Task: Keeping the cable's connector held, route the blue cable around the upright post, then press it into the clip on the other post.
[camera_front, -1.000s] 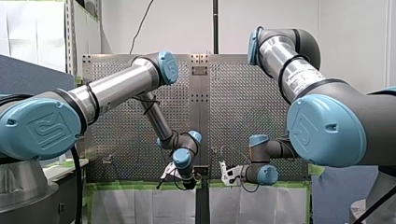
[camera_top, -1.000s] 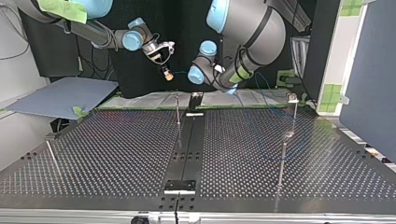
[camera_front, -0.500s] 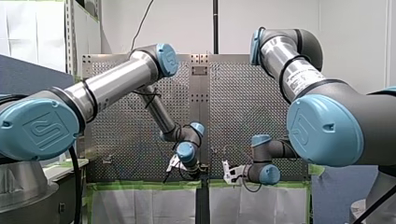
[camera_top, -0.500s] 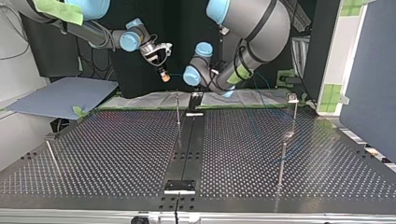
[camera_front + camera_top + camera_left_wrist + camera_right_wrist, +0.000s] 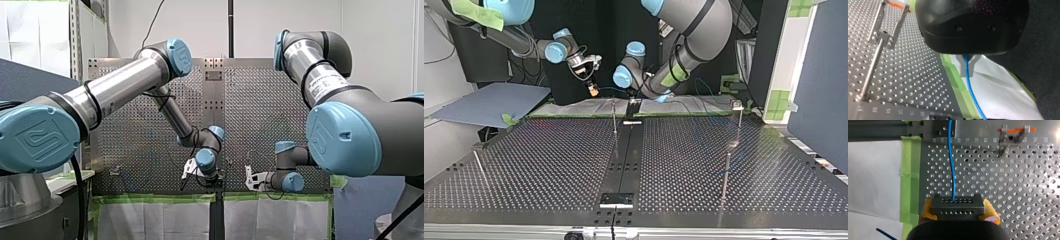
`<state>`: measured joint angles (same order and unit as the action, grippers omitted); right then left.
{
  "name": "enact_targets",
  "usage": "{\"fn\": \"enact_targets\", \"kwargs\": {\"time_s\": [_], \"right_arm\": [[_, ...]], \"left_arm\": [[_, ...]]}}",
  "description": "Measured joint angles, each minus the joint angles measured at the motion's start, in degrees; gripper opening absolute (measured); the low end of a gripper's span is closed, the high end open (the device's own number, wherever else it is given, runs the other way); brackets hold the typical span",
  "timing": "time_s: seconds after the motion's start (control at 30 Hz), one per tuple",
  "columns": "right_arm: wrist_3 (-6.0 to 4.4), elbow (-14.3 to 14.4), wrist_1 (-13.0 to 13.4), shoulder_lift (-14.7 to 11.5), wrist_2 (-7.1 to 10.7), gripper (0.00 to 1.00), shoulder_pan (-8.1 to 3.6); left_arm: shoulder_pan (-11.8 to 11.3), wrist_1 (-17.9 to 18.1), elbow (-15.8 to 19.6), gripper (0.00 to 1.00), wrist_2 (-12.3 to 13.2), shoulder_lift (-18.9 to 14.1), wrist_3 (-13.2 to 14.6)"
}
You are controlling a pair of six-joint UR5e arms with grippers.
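In the right wrist view my right gripper [image 5: 958, 209] has its yellow pads shut on a dark connector block [image 5: 948, 206]. The blue cable [image 5: 951, 162] runs straight ahead from the block over the perforated table [image 5: 988, 182]. My left gripper [image 5: 967, 68] has its metal fingers shut on the same blue cable [image 5: 972, 96], above a white sheet beside the table. Both grippers hang beyond the table's far edge in the top view, my right gripper [image 5: 593, 91] left of a thin upright post [image 5: 614, 118]. A post with an orange-topped clip [image 5: 885, 37] stands off to one side of my left gripper.
Green tape [image 5: 910, 167] and white sheeting [image 5: 1003, 95] line the table's edge under the grippers. More posts stand at the top view's right [image 5: 739, 120], [image 5: 726, 172] and left [image 5: 479, 167]. A dark rail [image 5: 626, 155] runs down the middle. A grey-blue board [image 5: 489, 102] lies far left.
In the top view both wrists have swung left, and my right gripper has moved nearer the table's far edge with the connector. In the front view both grippers have shifted right.
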<state>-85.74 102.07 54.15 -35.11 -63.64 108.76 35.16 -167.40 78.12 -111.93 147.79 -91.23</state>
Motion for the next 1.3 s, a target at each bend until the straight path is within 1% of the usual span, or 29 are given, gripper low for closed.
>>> {"fn": "enact_targets", "kwargs": {"time_s": [0.1, 0.2, 0.37, 0.43, 0.6, 0.77, 0.87, 0.93, 1.07, 1.1, 1.2, 1.3], "right_arm": [[-0.18, -0.88, -0.7, -0.01, 0.21, 0.0, -0.47], [-0.46, -1.44, -0.94, -0.01, 0.43, 0.0, -1.02], [-0.89, -2.07, -1.03, 0.0, 1.0, 0.0, -1.91], [-1.01, -2.29, -1.04, 0.0, 1.52, 0.0, -2.27], [-1.16, -2.75, -1.05, -0.01, 2.69, 0.0, -3.01], [-1.08, -2.97, -1.11, -0.01, 3.46, 0.0, -3.46], [-0.75, -2.97, -1.25, -0.02, 4.13, 0.0, -3.65], [-0.37, -2.93, -1.47, -0.03, 4.88, 0.0, -3.87], [0.85, -2.24, -1.73, -0.29, 5.96, 0.0, -4.41], [1.25, -1.87, -1.72, -0.62, 6.23, 0.0, -4.54], [1.93, -0.73, -1.56, -1.91, 6.65, 0.0, -4.73], [1.98, 0.45, -1.36, -3.57, 6.74, 0.0, -5.0]], "left_arm": [[0.8, 0.35, 0.0, 0.0, -1.5, -0.26, -0.24], [1.6, 0.99, 0.0, 0.0, -2.35, -0.49, -1.09], [2.74, 2.03, 0.11, 0.0, -3.07, -0.77, -2.37], [3.26, 2.73, 0.23, 0.0, -3.47, -1.06, -3.08], [4.35, 3.81, 0.33, 0.0, -3.93, -1.64, -4.75], [5.23, 3.91, 0.34, 0.0, -4.87, -1.76, -5.42], [6.07, 3.96, 0.57, 0.0, -5.78, -1.83, -5.68], [6.5, 4.14, 0.98, 0.0, -6.01, -2.08, -6.03], [6.79, 5.66, 2.66, 0.0, -5.68, -3.56, -7.66], [6.81, 6.33, 3.37, 0.0, -5.53, -3.97, -8.15], [6.74, 7.66, 4.76, 0.0, -5.19, -4.5, -8.82], [6.52, 8.19, 5.3, 0.0, -4.42, -4.64, -9.06]]}}
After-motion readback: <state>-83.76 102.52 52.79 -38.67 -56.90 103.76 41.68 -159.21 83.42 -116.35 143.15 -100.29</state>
